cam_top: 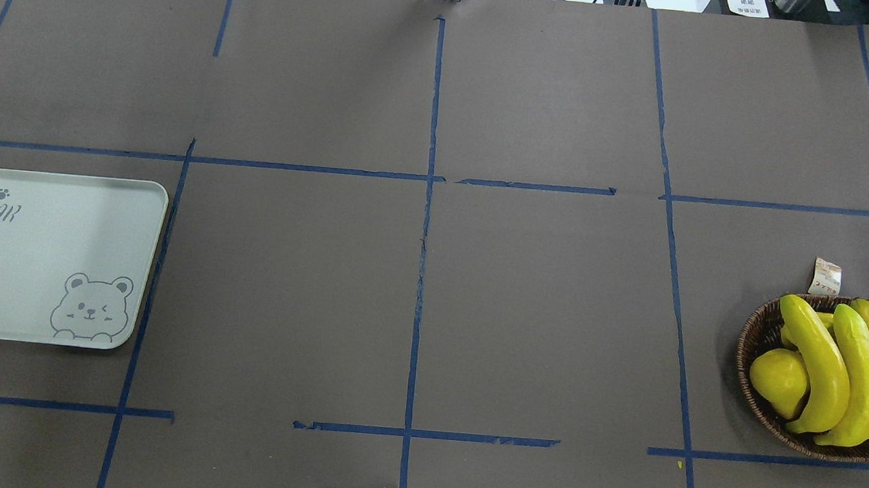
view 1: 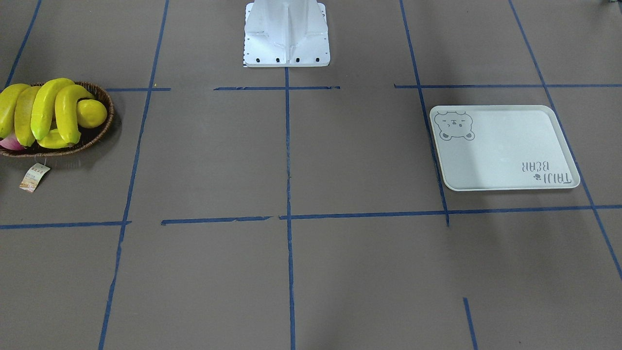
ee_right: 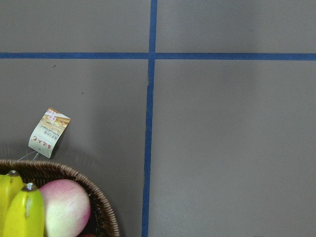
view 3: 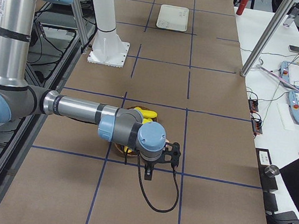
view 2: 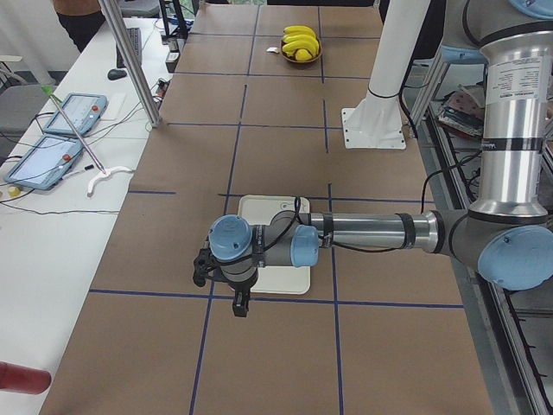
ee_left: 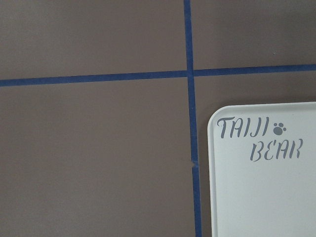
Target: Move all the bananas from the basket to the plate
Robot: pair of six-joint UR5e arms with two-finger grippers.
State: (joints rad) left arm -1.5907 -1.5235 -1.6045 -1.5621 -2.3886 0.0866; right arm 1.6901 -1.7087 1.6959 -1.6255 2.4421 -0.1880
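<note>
Several yellow bananas lie side by side in a brown wicker basket at the table's right end; they also show in the overhead view and the right wrist view. The pale plate with the bear drawing lies bare at the left end, and its corner shows in the left wrist view. My left gripper hangs above the plate's outer edge. My right gripper hangs above the table just beyond the basket. Both show in side views only, so I cannot tell open or shut.
A round lemon and a pink-white fruit also lie in the basket. A paper tag lies on the table beside it. The robot's white base stands at the table's middle edge. Blue tape lines mark the brown surface.
</note>
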